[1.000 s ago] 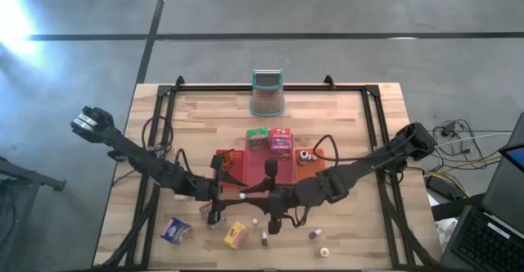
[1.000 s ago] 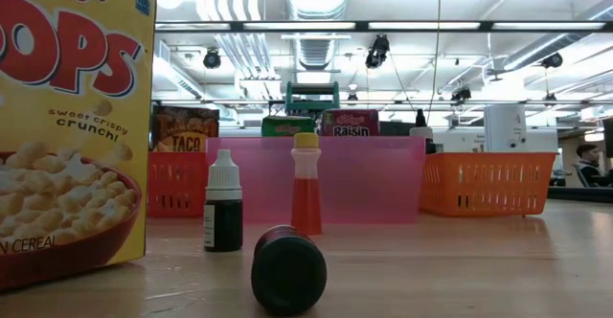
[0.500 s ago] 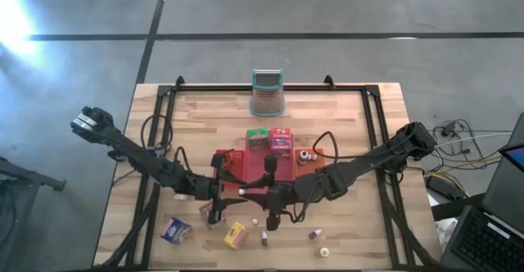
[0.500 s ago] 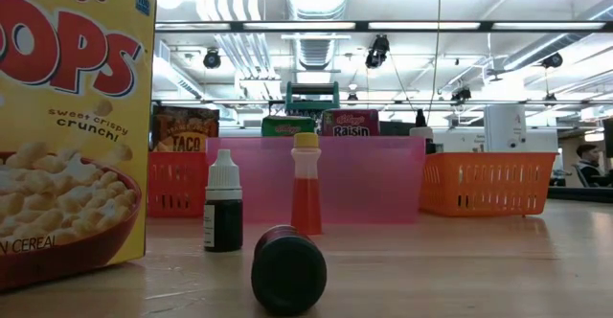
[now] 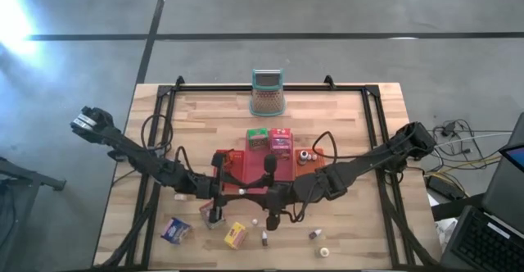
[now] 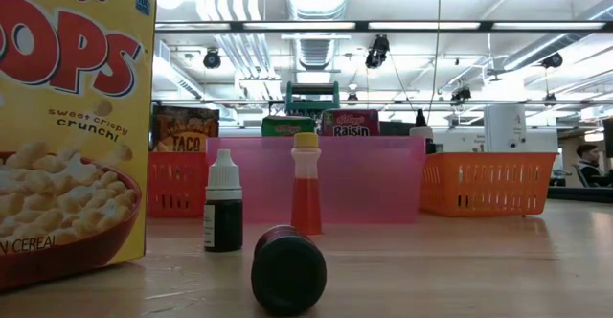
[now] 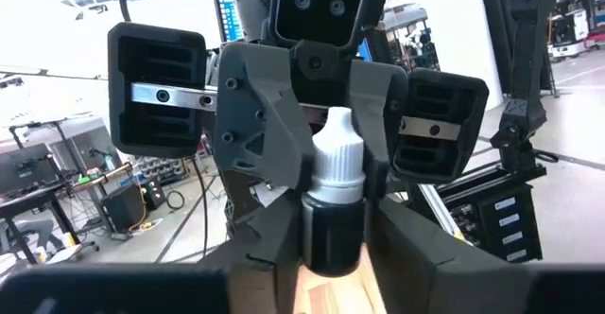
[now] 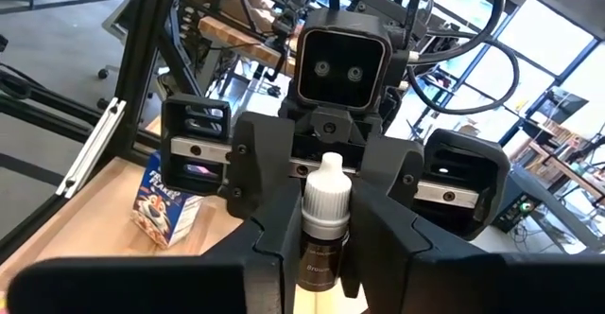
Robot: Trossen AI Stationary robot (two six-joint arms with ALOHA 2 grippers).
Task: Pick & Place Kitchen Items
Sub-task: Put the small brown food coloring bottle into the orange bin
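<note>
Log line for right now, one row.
phase: bottle handover mid-air | left fingers: shut on dropper bottle | right fingers: shut on same bottle

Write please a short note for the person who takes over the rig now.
Left gripper: shut on a small dark dropper bottle with white cap.
Right gripper: shut on the same bottle, facing the left one.
Yellow cardboard box and blue cardboard box: near the front edge. Green box and pink box: in the back of the red plastic tray.
Left: place the bottle, then the rest.
</note>
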